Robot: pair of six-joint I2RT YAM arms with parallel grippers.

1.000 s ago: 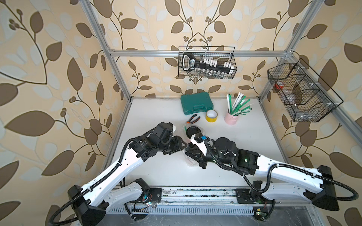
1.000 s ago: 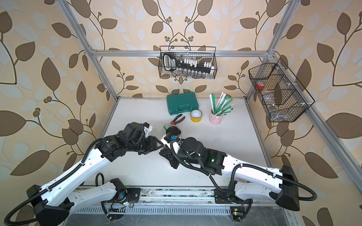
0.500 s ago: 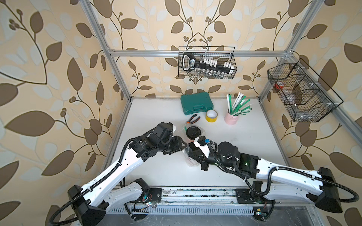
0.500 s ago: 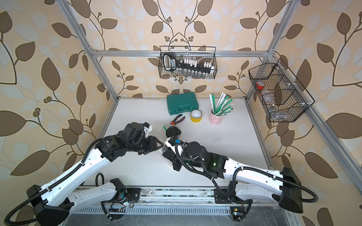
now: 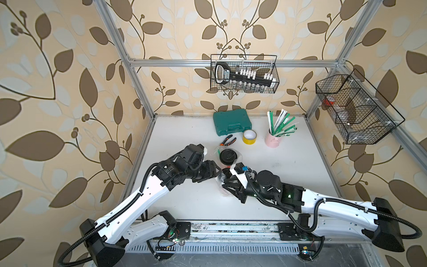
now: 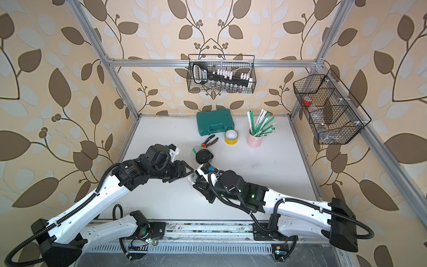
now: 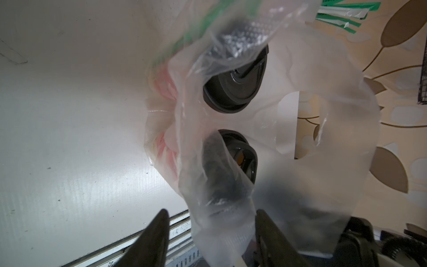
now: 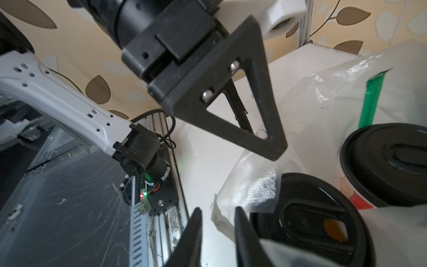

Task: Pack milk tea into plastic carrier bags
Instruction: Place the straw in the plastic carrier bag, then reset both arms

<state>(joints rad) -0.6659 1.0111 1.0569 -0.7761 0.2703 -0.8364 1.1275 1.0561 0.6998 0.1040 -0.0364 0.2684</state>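
Two milk tea cups with black domed lids (image 5: 227, 156) (image 7: 235, 85) (image 7: 240, 157) stand one behind the other inside the clear plastic carrier bag (image 7: 323, 138) (image 5: 220, 187) at mid-table. A green straw (image 8: 369, 104) lies in the bag too. My left gripper (image 7: 210, 212) (image 5: 217, 172) is open, and a bag handle loop hangs loose between its spread fingers. My right gripper (image 8: 217, 209) (image 5: 227, 185) is open with a narrow gap, right beside the nearer lid (image 8: 309, 219). A bag edge lies against one finger, unpinched.
Behind the cups lie pliers (image 5: 227, 140), a yellow tape roll (image 5: 249, 136), a pink cup of straws (image 5: 273, 139) and a green tool case (image 5: 231, 122). Wire baskets hang on the back wall (image 5: 243, 74) and the right frame (image 5: 355, 108). The two wrists nearly touch.
Both pairs of jaws stand wider apart than before, and the bag film is no longer pinched. The right arm has drawn back slightly toward the front rail.
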